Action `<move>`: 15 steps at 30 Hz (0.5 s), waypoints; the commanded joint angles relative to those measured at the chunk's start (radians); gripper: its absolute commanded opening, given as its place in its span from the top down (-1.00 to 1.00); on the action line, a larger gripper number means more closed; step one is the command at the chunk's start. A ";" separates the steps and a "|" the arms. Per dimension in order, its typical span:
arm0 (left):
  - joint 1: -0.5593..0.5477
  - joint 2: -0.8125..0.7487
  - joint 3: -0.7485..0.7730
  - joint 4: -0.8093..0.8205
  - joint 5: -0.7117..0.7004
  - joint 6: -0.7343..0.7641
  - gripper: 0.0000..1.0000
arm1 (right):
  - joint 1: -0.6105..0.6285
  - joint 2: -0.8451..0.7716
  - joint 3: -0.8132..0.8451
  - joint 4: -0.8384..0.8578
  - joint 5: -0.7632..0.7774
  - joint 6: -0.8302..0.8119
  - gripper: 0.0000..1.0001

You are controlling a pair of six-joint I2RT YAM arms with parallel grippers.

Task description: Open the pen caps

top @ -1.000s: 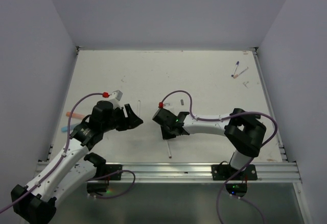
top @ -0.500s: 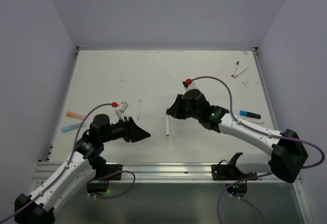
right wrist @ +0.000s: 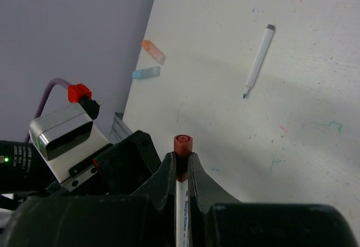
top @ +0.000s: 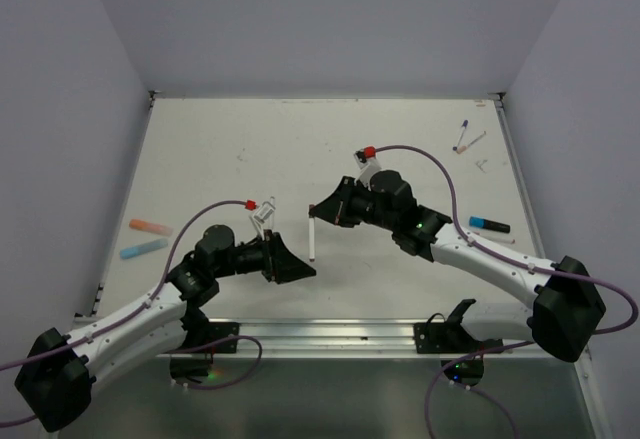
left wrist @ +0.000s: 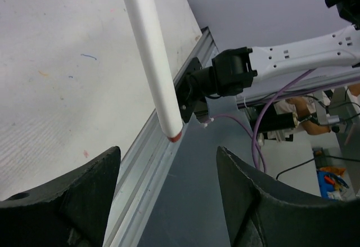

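My right gripper is shut on a thin white pen, clamping it by its dark red cap, which sticks out past the fingertips. The barrel hangs down above the table. In the left wrist view the same white barrel slants down to a small red end. My left gripper is open, its jaws wide apart just short of that lower end and touching nothing. Another white pen with a grey cap lies on the table.
An orange marker and a pale blue one lie at the table's left side. Thin pens lie at the far right corner, and a black and blue marker by the right edge. The metal rail runs along the near edge.
The right arm has lifted the white pen off the table and carried it slightly left. The left gripper has moved right toward the pen's lower end, jaws open.
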 commanded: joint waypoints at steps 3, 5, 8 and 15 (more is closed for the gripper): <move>-0.005 0.041 0.097 0.050 -0.102 0.029 -0.40 | -0.003 -0.008 -0.028 0.082 -0.060 0.037 1.00; -0.005 0.065 0.110 0.070 -0.109 0.015 -0.36 | -0.002 -0.016 -0.039 0.085 -0.062 0.041 1.00; -0.005 0.117 0.132 0.102 -0.088 0.005 -0.15 | -0.002 -0.017 -0.059 0.105 -0.069 0.049 1.00; -0.006 0.160 0.140 0.121 -0.073 -0.011 -0.02 | -0.002 -0.025 -0.063 0.129 -0.062 0.057 1.00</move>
